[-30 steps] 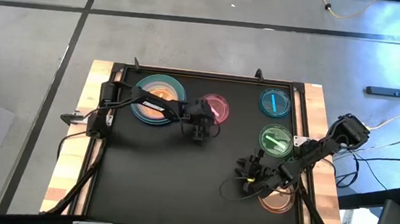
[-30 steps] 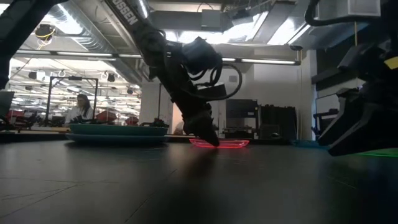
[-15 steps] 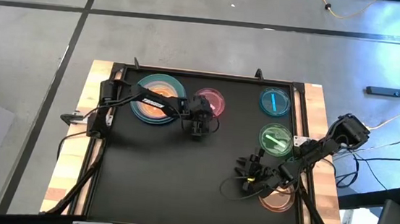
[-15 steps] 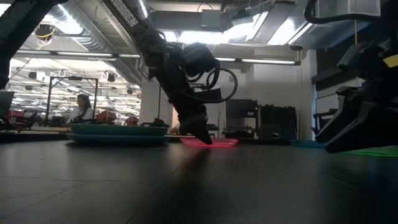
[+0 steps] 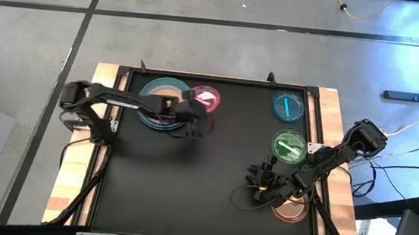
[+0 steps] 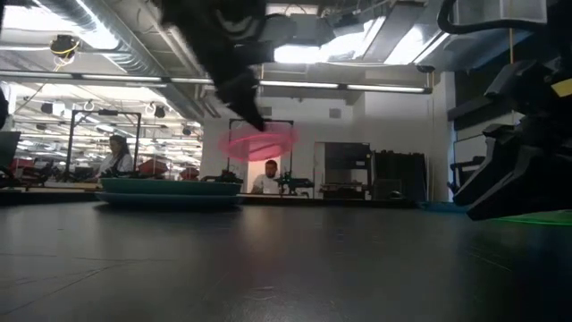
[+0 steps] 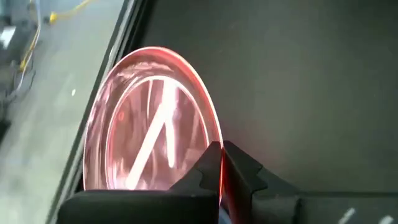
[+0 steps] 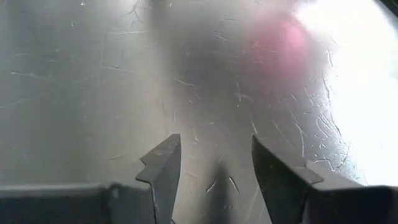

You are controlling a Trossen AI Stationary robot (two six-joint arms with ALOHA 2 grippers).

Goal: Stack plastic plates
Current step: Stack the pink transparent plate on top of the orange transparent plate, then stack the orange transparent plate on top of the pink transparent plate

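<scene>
A translucent pink dish (image 5: 206, 97) with a bar mark hangs in the air, and my left gripper (image 5: 192, 112) is shut on it. It hovers just right of the stack (image 5: 164, 102), a large teal plate with an orange dish on top. In the low view the pink dish (image 6: 259, 143) floats well above the table and above the stack (image 6: 170, 190). My right gripper (image 5: 257, 184) waits open over bare table near the front right. My left gripper pinches the pink dish's rim (image 7: 217, 149) between its two fingers, on the edge nearest the wrist. The fingers slant down onto it from the table's left. The dish is lifted clear of the table, close to level, and reaches out past the fingertips.
A cyan dish (image 5: 288, 108) and a green dish (image 5: 289, 147) lie at the right. A pale orange dish (image 5: 290, 210) lies partly under the right arm. A raised frame (image 5: 213, 77) borders the black mat. People sit in the room behind.
My left gripper has shut on the pink dish's rim, dragged it a little toward the table's left, then risen and carried it toward the stack. The dish, which lay on the mat, is now lifted clear.
</scene>
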